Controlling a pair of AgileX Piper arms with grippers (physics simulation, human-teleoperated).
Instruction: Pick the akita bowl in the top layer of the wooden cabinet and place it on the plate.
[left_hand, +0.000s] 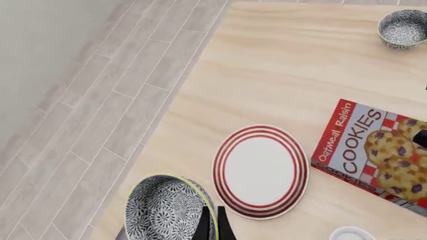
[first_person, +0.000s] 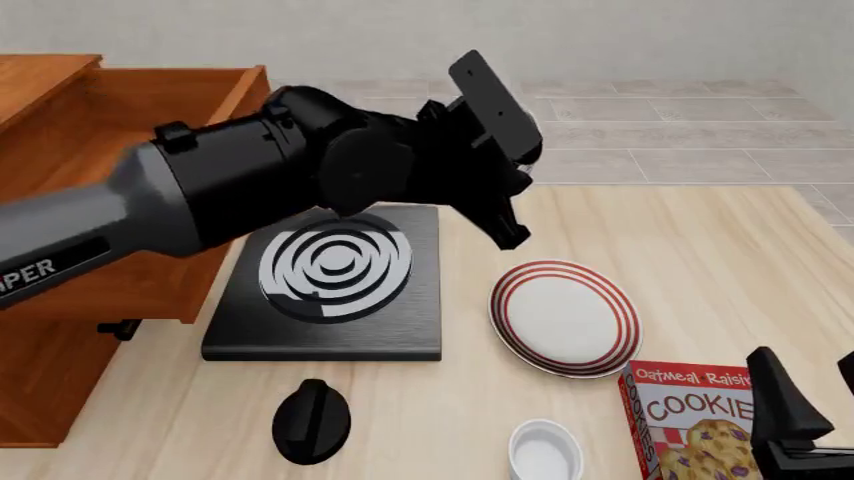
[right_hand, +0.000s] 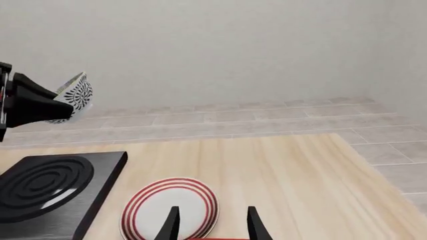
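The bowl (left_hand: 170, 207) is pinched by the left hand (left_hand: 212, 222) beside the plate (first_person: 565, 317), while the right hand (right_hand: 210, 220) is held spread.

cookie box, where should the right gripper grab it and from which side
Judging by its pose, from above, across a narrow dimension. The cookie box lies flat on the table, face up, too broad to span across that face. The right gripper hangs open nearby, so pinching one long edge from above looks likeliest. The left gripper holds the akita bowl.
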